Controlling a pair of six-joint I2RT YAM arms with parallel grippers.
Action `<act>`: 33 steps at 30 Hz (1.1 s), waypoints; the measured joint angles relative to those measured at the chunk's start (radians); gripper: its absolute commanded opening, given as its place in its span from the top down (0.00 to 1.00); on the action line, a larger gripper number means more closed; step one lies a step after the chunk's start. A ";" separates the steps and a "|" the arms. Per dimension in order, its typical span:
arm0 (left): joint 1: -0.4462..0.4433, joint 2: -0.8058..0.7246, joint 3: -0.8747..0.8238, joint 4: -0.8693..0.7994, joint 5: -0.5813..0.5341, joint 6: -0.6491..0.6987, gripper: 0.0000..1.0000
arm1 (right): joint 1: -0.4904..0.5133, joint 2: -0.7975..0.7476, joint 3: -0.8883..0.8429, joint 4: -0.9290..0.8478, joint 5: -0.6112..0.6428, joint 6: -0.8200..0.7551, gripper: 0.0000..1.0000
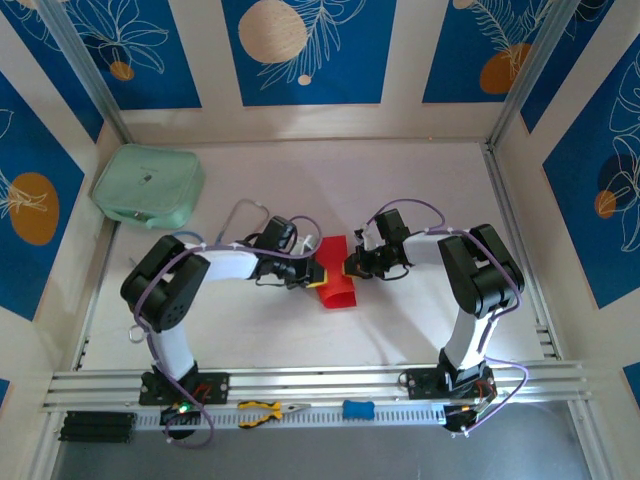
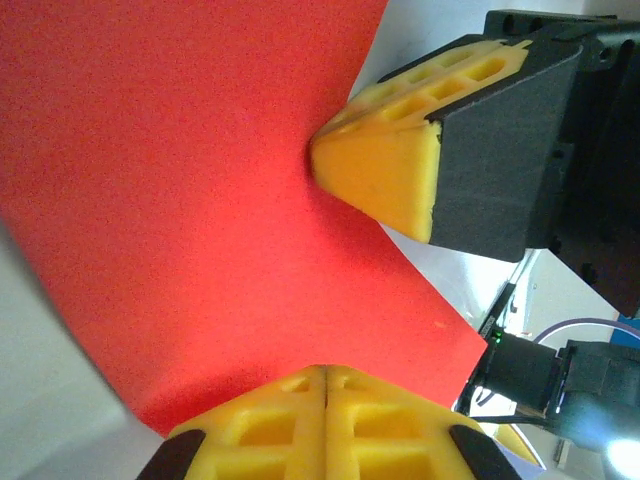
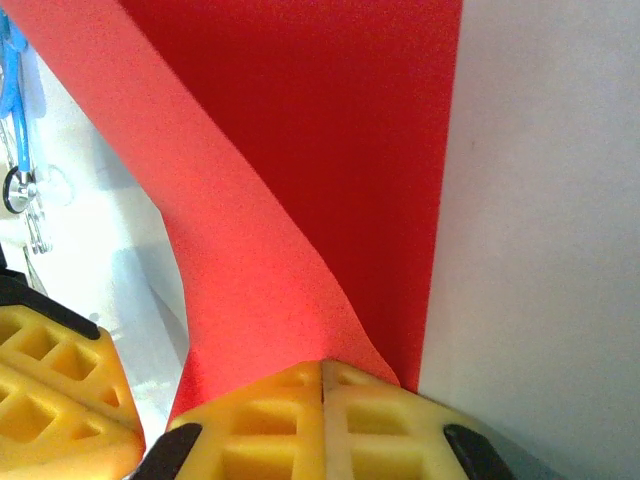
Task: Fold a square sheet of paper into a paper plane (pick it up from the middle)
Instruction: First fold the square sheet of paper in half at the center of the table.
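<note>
From above I see the thin bright red square sheet of paper (image 1: 335,282) mid-frame, its long side running up and down. My left gripper (image 1: 306,272) is on its left edge and my right gripper (image 1: 352,266) on its right, both just as near. In the left wrist view, my left gripper (image 2: 325,390) at the bottom is pinched tight on the paper, which spreads up to the right gripper's yellow tip. In the right wrist view, that gripper (image 3: 322,385) at the bottom is pinched tight on it too.

There is one red sheet of paper (image 1: 337,288) mid-frame, two claws, the left claw (image 1: 314,277) and the right claw (image 1: 350,268), one mint-green pouch (image 1: 148,187) at upper left, one pair of yellow-handled pliers (image 1: 262,410) and one blue handle (image 1: 358,409) at the bottom.
</note>
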 measured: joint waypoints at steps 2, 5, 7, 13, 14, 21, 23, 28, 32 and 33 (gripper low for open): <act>0.000 0.005 -0.009 0.002 0.000 -0.006 1.00 | 0.000 0.000 0.000 0.000 0.000 0.000 1.00; 0.000 0.023 -0.027 0.002 -0.001 -0.005 1.00 | 0.001 0.000 0.001 -0.001 0.000 0.000 1.00; 0.000 0.037 -0.047 -0.005 -0.006 -0.001 1.00 | 0.002 0.000 0.003 -0.004 0.002 0.000 1.00; -0.002 0.029 -0.067 0.001 -0.024 0.056 1.00 | 0.002 0.000 0.005 -0.008 0.005 0.000 1.00; -0.002 0.024 -0.071 0.000 -0.029 0.064 1.00 | 0.003 0.000 0.005 -0.008 0.005 0.000 1.00; -0.003 -0.034 -0.100 -0.037 -0.047 0.037 1.00 | 0.004 0.000 0.006 -0.011 0.008 0.000 1.00; -0.004 -0.055 -0.100 -0.039 -0.047 0.016 1.00 | 0.004 0.000 0.006 -0.012 0.008 0.000 1.00; -0.014 -0.075 -0.068 -0.041 -0.045 -0.032 1.00 | 0.004 0.000 0.006 -0.012 0.008 0.000 1.00; -0.036 -0.060 -0.042 -0.043 -0.044 -0.044 1.00 | 0.004 0.000 0.006 -0.012 0.008 0.000 1.00; -0.043 -0.049 -0.036 -0.043 -0.044 -0.047 1.00 | 0.004 0.000 0.007 -0.012 0.008 0.000 1.00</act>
